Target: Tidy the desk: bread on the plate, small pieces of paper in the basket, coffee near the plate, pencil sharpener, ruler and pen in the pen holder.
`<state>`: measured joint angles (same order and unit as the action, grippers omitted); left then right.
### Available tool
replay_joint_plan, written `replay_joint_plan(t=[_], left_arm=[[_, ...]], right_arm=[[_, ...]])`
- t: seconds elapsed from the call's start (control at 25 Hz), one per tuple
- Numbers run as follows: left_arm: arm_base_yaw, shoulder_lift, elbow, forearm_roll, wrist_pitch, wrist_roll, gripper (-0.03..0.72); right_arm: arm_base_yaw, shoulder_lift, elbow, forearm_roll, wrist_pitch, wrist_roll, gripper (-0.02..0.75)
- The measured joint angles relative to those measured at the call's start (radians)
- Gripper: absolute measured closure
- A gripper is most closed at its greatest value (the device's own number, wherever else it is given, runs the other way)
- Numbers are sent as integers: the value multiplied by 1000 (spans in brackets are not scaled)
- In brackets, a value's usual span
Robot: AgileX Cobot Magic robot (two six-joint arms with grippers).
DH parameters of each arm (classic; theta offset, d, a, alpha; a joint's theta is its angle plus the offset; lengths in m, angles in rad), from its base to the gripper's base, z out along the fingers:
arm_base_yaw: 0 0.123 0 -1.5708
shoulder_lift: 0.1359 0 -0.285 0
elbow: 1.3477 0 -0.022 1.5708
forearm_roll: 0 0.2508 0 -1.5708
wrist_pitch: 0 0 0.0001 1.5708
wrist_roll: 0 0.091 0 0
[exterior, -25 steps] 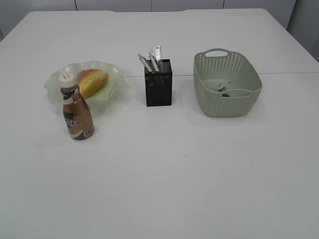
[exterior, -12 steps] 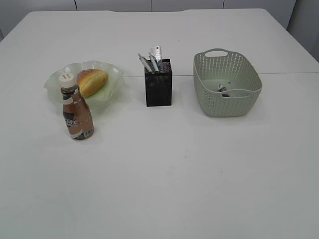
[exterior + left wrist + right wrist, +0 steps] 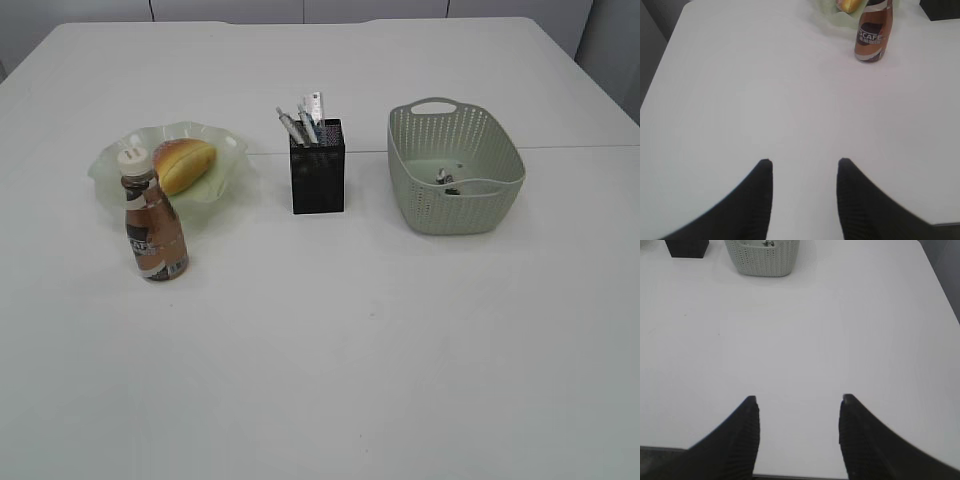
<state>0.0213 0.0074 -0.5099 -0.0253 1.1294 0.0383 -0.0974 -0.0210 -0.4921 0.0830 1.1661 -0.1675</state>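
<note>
A: Where does the coffee (image 3: 155, 222) stand relative to the plate (image 3: 222, 185)?

B: Upright, touching its front rim, ahead and right of the left gripper (image 3: 804, 172), the nearer one.

A: Jaw state?

B: Left gripper and right gripper (image 3: 798, 410) are both spread, empty, well back. In my judgement, nothing remains to move.

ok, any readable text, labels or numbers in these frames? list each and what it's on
"SCAFE": white letters on the dark label of the coffee bottle, left wrist view; the start of the word is cut off by the bottle's curve.
Smaller line under it on the same label: too blurred to read.
Ruler in the pen holder: scale marks too small to read.
Paper in the basket: print unreadable.
Nothing else carries text.
</note>
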Motion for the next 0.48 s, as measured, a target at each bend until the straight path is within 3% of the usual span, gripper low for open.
replay_joint_plan(t=[0.48], left_arm=[[0, 0, 0, 8, -1, 7, 381]], right_arm=[[0, 0, 0, 0, 0, 0, 328]])
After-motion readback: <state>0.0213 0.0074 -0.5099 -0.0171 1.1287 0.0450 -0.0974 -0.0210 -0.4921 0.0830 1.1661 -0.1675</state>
